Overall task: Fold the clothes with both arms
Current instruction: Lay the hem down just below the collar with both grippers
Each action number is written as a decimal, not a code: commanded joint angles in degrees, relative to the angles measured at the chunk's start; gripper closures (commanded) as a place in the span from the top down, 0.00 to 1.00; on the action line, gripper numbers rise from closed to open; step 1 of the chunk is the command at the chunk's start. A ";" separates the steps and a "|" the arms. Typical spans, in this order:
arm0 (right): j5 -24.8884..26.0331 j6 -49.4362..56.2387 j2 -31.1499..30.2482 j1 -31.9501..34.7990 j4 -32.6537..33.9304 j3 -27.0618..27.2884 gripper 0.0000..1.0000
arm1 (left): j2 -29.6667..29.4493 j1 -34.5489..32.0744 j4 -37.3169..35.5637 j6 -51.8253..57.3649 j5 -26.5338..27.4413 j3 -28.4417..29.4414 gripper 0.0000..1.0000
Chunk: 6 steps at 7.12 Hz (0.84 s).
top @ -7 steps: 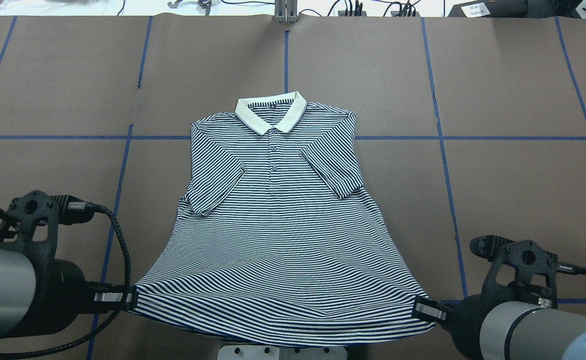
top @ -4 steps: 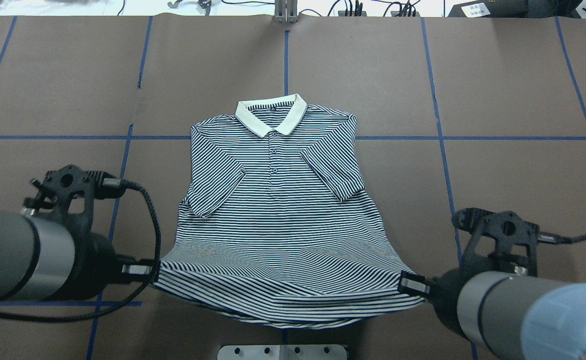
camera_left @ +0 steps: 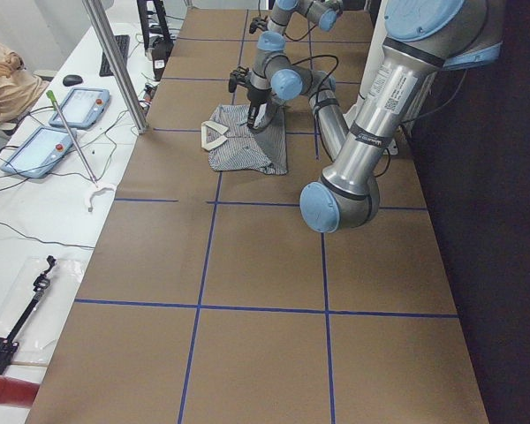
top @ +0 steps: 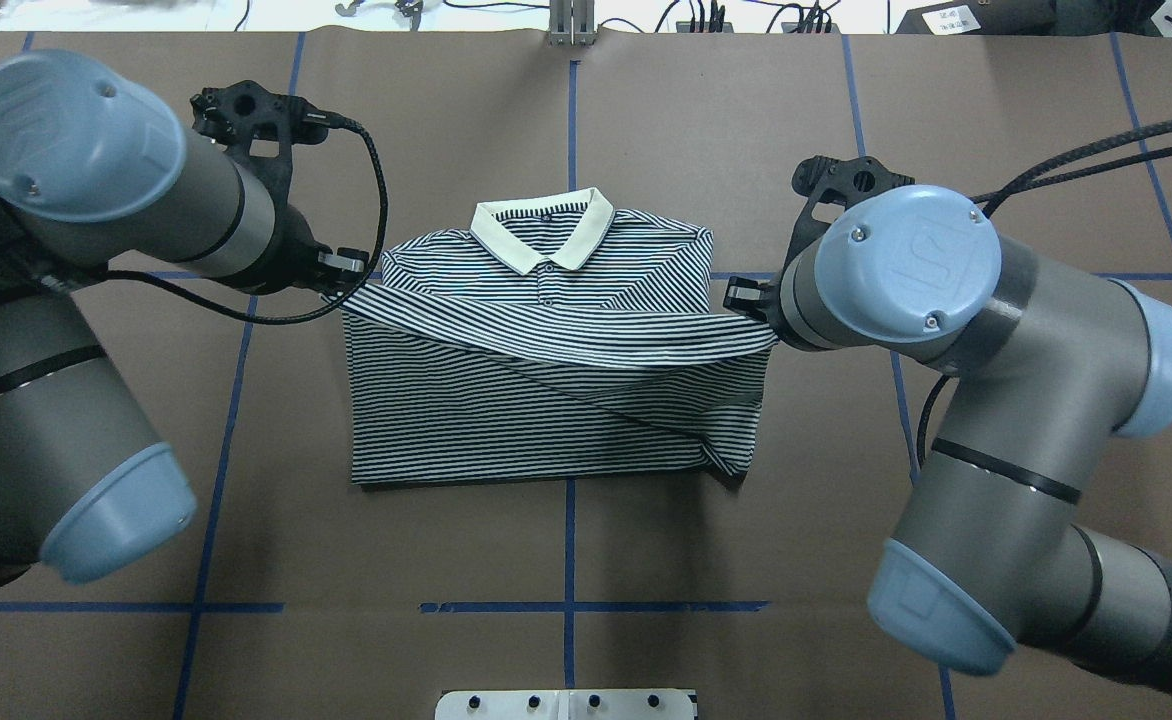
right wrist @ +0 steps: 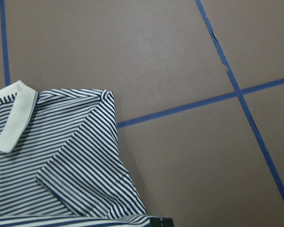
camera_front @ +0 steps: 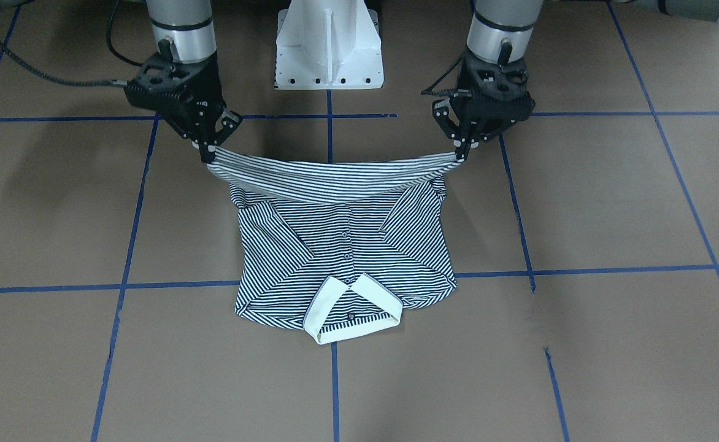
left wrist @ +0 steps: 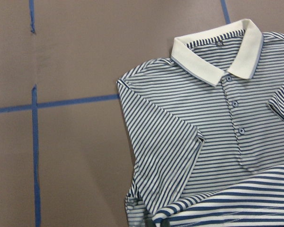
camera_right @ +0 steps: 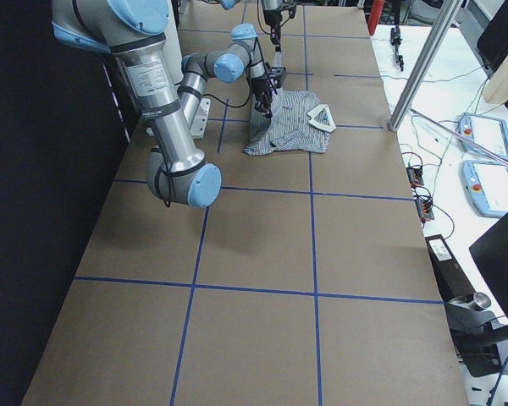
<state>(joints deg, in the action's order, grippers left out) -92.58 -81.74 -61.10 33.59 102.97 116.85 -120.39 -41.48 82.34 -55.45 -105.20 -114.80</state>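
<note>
while left hand (camera_front: 461,155) and right hand (camera_front: 208,153) clamp shirt (camera_front: 341,245) at hem corners, table (camera_front: 586,209) spreads wide around.

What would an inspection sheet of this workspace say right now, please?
Surface: brown table with blue tape grid.
Job's things: striped shirt, hem lifted over its chest, collar flat.
Clutter: nothing seen.
Grippers: left gripper and right gripper each shut on a hem corner.
Cables: black cable loops off the left wrist, near the shirt.
Surroundings: white base; side bench with tablets.
</note>
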 commanded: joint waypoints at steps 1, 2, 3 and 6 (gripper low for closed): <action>-0.06 1.32 3.95 3.06 -9.33 -12.64 0.00 | -2.12 -2.46 13.92 0.95 0.17 14.54 0.00; 0.29 1.58 5.88 3.50 -12.33 -18.79 0.00 | -3.08 -2.55 17.47 1.04 0.25 19.56 0.00; 0.64 1.94 8.43 4.03 -17.23 -26.34 0.00 | -3.88 -2.64 20.64 1.30 0.34 23.44 0.00; 0.65 3.69 9.51 4.99 -24.57 -35.10 0.00 | -5.73 -2.55 30.67 1.39 1.91 35.94 0.00</action>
<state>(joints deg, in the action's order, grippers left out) -91.90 -78.91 -51.81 38.00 79.80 83.98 -125.69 -44.06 109.73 -54.08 -104.22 -82.84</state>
